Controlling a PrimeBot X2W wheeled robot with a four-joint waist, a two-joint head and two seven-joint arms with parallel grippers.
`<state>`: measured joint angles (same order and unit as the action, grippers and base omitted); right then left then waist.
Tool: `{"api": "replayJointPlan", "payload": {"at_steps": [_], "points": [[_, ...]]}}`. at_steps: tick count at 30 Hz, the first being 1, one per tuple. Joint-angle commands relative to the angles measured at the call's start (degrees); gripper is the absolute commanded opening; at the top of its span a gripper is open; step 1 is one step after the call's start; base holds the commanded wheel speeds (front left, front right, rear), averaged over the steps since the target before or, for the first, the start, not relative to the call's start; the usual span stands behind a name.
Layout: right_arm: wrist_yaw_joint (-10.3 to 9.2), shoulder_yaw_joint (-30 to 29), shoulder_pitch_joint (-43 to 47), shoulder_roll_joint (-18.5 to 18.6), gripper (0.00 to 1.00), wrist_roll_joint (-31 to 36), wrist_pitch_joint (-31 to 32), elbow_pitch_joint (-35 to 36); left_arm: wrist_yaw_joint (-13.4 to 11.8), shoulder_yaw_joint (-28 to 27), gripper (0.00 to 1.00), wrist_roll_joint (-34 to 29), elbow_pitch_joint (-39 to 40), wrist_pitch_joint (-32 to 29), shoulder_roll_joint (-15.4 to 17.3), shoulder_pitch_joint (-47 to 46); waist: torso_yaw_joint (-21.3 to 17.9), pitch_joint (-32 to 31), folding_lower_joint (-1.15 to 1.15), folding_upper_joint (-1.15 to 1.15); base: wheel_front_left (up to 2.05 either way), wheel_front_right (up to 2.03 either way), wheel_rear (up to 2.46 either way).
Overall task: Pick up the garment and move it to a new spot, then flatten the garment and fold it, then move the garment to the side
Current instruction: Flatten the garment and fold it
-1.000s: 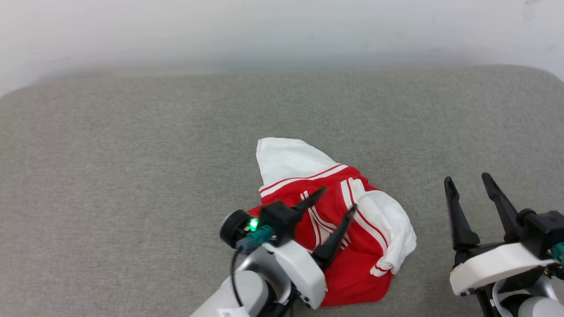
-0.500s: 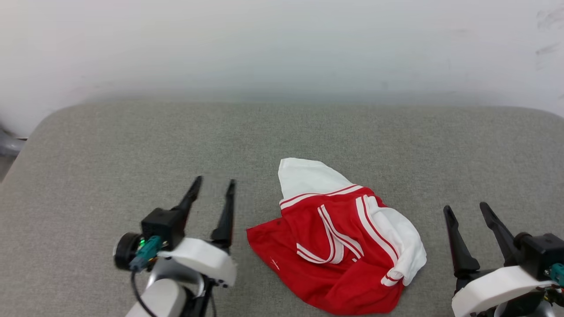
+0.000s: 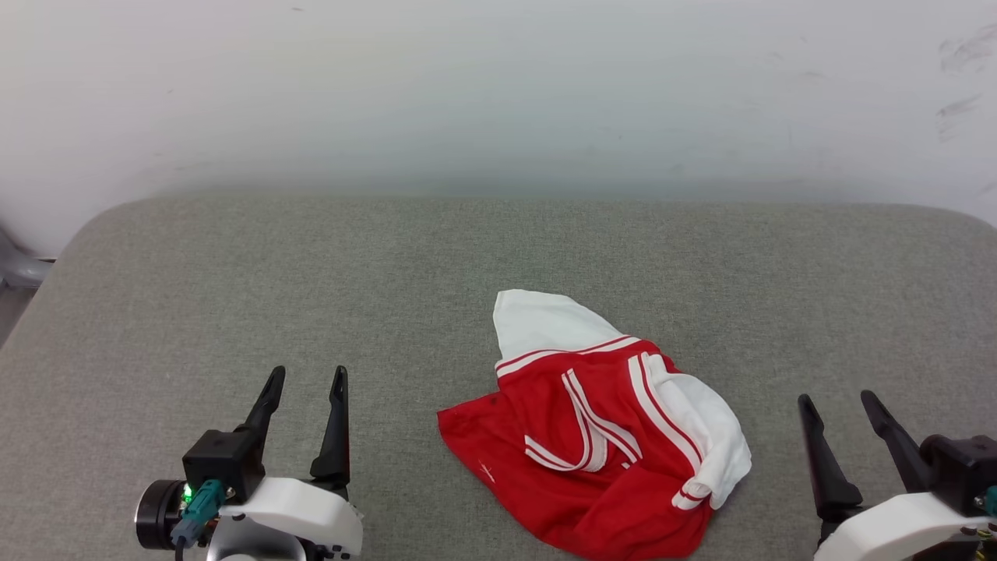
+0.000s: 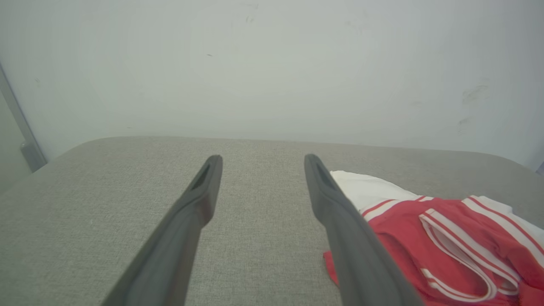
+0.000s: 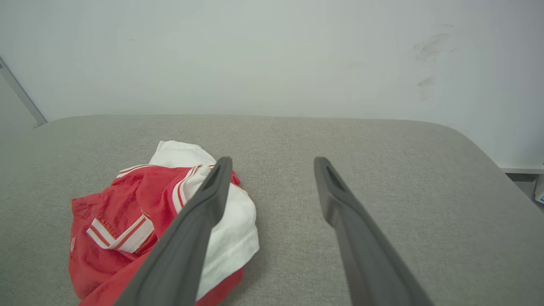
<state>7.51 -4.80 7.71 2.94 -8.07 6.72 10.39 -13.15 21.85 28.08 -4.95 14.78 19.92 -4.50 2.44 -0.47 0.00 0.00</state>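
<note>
The garment (image 3: 592,444) lies in a crumpled heap on the grey padded surface (image 3: 498,249), nothing gripping it. Its red body is bunched toward the near edge, one white sleeve pokes out on the far side toward the wall (image 3: 498,93), and the other white sleeve is folded down along its right side. A loop of red-and-white striped trim sits on top of the red cloth. The left gripper (image 3: 308,378) is to the left of the garment and apart from it, its two dark fingers spread wide and empty, with only grey fabric between them in the left wrist view. The right gripper (image 3: 836,401) is to the right of the garment, also clear of it, released and holding nothing. Beyond the garment, the padded surface ends in rounded corners against the pale wall.
</note>
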Motion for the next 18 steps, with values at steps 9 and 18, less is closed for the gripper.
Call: {"api": "replayJointPlan", "payload": {"at_steps": [9, 18], "points": [[-0.04, -1.7, 0.0, -0.1, 1.00, -0.4, 12.3, -0.7, -0.9, -0.4, 1.00, 0.7, 2.5, -0.5, 0.3, 0.5, 1.3, 0.5, 0.00, 0.00, 0.00, 0.00, 0.00], [-0.04, 3.8, -3.5, 5.7, 1.00, -4.8, 26.6, -1.3, -0.8, -0.5, 1.00, 0.0, 3.4, 0.1, -0.8, -1.9, 5.3, 3.4, 0.00, 0.00, 0.00, 0.00, 0.00]]}}
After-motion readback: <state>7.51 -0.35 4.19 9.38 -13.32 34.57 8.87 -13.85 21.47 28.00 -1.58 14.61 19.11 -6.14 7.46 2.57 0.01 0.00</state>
